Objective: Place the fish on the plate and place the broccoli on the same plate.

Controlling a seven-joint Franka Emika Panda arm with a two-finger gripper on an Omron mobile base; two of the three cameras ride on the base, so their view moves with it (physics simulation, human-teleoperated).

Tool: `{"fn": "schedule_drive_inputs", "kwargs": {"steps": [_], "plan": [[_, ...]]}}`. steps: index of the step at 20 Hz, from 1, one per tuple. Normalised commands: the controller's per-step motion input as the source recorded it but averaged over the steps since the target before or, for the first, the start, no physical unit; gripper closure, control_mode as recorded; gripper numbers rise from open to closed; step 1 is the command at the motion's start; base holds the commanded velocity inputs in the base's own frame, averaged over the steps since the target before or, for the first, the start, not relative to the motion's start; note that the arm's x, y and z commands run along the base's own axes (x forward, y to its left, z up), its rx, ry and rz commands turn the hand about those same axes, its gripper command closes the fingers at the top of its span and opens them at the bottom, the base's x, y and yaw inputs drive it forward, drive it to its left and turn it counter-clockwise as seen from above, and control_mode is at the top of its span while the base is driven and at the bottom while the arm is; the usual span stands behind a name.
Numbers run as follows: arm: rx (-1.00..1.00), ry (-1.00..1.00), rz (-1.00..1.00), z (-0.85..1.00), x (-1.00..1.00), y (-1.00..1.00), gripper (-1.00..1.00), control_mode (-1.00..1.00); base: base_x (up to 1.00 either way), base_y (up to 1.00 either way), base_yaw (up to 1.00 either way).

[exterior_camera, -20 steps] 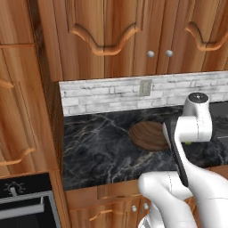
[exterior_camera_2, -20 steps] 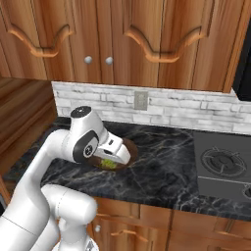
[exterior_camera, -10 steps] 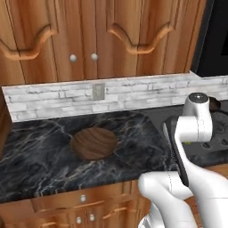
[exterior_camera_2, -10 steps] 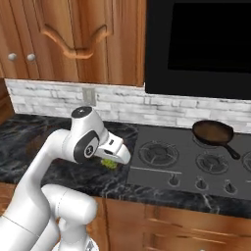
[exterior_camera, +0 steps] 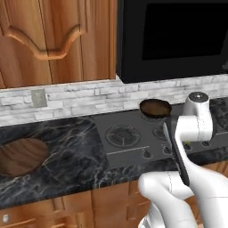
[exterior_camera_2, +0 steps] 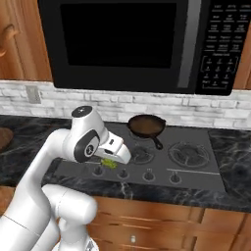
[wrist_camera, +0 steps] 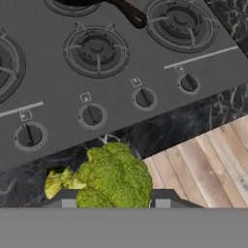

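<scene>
My gripper [exterior_camera_2: 111, 161] is shut on the broccoli [wrist_camera: 114, 178], a yellow-green lumpy piece held between the two fingertips above the stove's front edge. From the right base camera the broccoli [exterior_camera_2: 108, 163] peeks out under the hand, over the stove knobs. A cutting board, round, dark brown and wooden-looking, lies on the black marble counter far to the left of the arm. A dark frying pan [exterior_camera_2: 145, 126] with a long handle sits on a back burner. I cannot make out the fish.
The grey stove top [exterior_camera_2: 162, 162] has several burners and a row of knobs [wrist_camera: 144, 98] along its front. A black microwave [exterior_camera_2: 127, 44] hangs above it. Wooden cabinets [exterior_camera: 53, 40] stand to the left. Wooden floor [wrist_camera: 208, 160] shows below the counter edge.
The whole picture has shifted: the base has driven right, so the cutting board now sits far left and the stove, pan and microwave have come into view. The grip on the broccoli is unchanged.
</scene>
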Motion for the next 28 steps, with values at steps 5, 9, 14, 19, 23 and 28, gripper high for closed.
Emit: {"fn": "schedule_drive_inputs", "kwargs": {"steps": [5, 9, 14, 19, 23, 28], "plan": [[0.0, 0.0, 0.0, 0.0, 0.0, 0.0, 1.0, 1.0, 0.26, -1.0, 0.0], [0.0, 0.0, 0.0, 0.0, 0.0, 0.0, 1.0, 1.0, 0.31, -1.0, 0.01], [0.0, 0.0, 0.0, 0.0, 0.0, 0.0, 1.0, 1.0, 0.42, -0.99, 0.0], [0.0, 0.0, 0.0, 0.0, 0.0, 0.0, 1.0, 1.0, 0.57, -0.75, 0.03], [0.0, 0.0, 0.0, 0.0, 0.0, 0.0, 1.0, 1.0, 0.46, -0.69, 0.03], [0.0, 0.0, 0.0, 0.0, 0.0, 0.0, 1.0, 1.0, 0.04, -0.9, 0.0]]}}
